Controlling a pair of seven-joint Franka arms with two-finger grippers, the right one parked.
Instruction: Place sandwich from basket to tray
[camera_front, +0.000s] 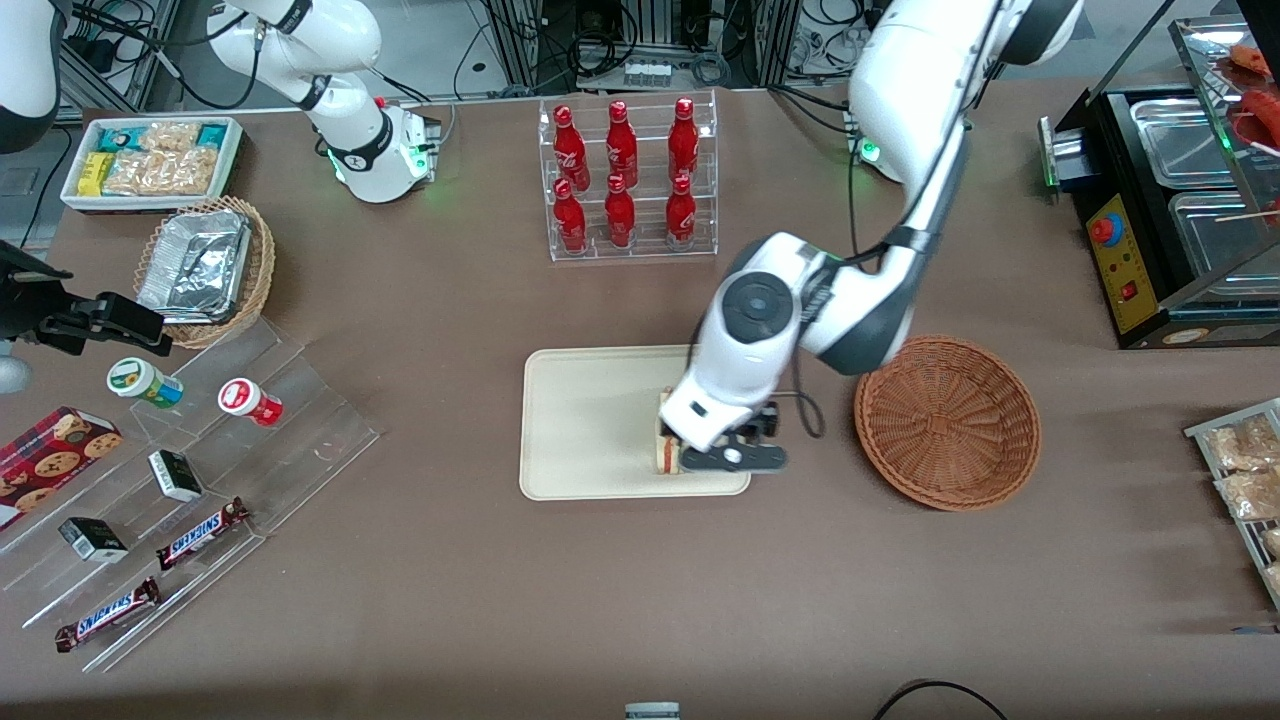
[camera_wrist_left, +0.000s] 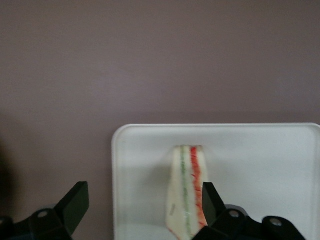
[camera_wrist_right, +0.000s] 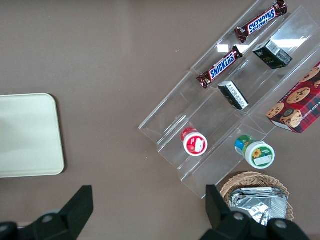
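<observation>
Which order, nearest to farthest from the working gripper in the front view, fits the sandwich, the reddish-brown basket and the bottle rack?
The gripper is open over the tray.
1. Sandwich, on the tray below it.
2. Basket, beside the tray.
3. Bottle rack, farther from the camera.

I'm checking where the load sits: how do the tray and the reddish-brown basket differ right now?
The tray is flat, rectangular and cream-white; the basket is round, woven and deeper. The tray holds the sandwich, under the open gripper; the basket holds nothing. Both rest on the brown table.
</observation>
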